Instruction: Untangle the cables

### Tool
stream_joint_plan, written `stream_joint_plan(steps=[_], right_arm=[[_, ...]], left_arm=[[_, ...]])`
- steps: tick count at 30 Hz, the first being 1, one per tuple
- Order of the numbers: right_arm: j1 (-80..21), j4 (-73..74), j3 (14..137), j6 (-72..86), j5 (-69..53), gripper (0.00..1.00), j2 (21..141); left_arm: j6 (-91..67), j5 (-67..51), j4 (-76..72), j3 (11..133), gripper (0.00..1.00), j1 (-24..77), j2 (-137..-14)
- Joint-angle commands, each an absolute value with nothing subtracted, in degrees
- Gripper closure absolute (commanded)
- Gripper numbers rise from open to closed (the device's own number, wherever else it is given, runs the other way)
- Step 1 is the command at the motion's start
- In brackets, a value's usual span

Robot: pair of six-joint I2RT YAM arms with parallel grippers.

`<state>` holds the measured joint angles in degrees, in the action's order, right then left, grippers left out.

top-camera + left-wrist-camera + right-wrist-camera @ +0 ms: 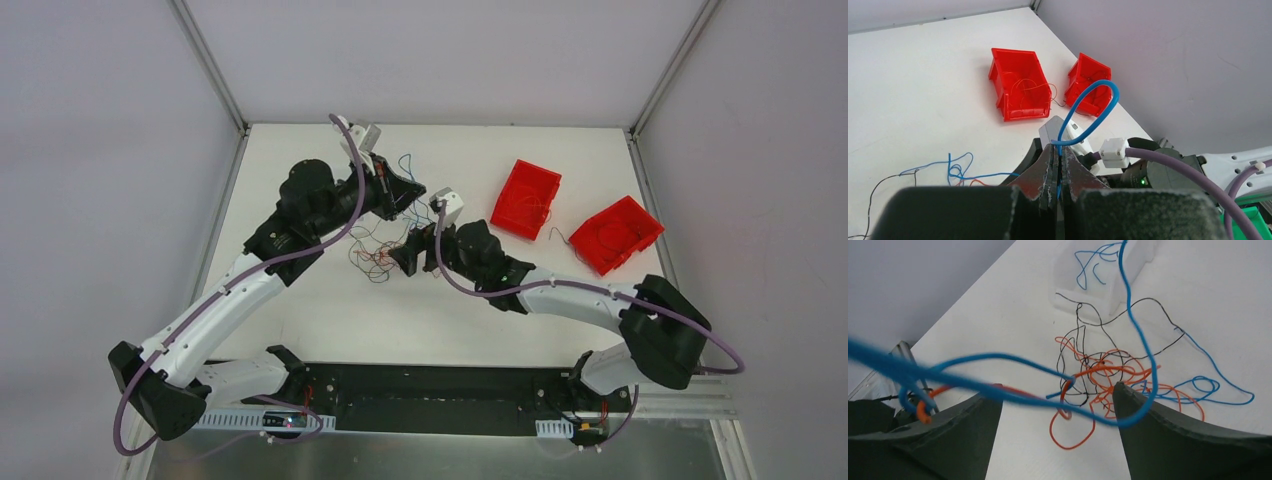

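Left gripper (1058, 172) pinches thin blue flexible wire (1117, 97); right gripper (1055, 394) gapes empty. Risk I judge: my pull cinches orange-black-blue wire tangle (1103, 368).

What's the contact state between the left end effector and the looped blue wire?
Touching. Left wrist view: the blue wire loops down into the left end effector, whose fingers are pinched shut on it.

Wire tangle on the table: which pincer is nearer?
Right. The right pincer is open right beside the tangle; the left pincer is farther back, shut on a blue wire.
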<state>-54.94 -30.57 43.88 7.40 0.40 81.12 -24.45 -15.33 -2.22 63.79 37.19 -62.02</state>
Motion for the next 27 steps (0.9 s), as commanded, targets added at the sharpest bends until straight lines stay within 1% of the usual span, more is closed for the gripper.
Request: stream_joint_plan(steps=[1,2,4,5,9,11,14,17,21,27], right_arm=[[-55.7,-39.4,48.7,4.3,10.6,0.43,85.2],[-55.7,-39.8,48.6,4.2,12.1,0.62,85.6],[-55.7,-40.5,47.5,4.5,14.5,0.92,85.8],[-55.6,-40.8,46.4,5.0,15.7,1.00,85.6],[-55.5,-41.0,41.1,6.9,18.8,1.00,83.6],[-55.3,-39.2,39.3,8.7,21.1,1.00,82.4],[-54.6,-36.2,36.5,11.4,23.2,1.00,80.0],[-54.2,-34.7,34.0,14.0,23.7,1.00,77.1],[-54.1,-30.1,33.2,16.0,24.2,1.00,73.8],[-54.1,-25.6,32.3,16.5,20.9,1.00,68.8]], left_arm=[[-24.6,-13.2,-1.9,67.1,1.00,37.6,-60.5],[-24.2,-12.8,-1.6,67.4,1.00,37.5,-60.3],[-22.2,-11.3,-0.4,68.3,1.00,37.5,-60.1],[-21.1,-10.1,0.8,69.2,1.00,37.3,-60.1],[-17.0,-5.4,9.6,75.6,1.00,34.0,-61.5],[-16.9,-4.7,13.5,78.7,1.00,29.3,-62.9],[-19.2,-5.6,15.4,79.9,1.00,19.3,-64.5],[-19.7,-4.6,15.6,79.8,1.00,14.0,-67.2],[-19.6,-4.8,15.6,80.1,1.00,11.0,-72.0],[-19.4,-6.8,14.8,80.4,1.00,9.5,-77.1]])
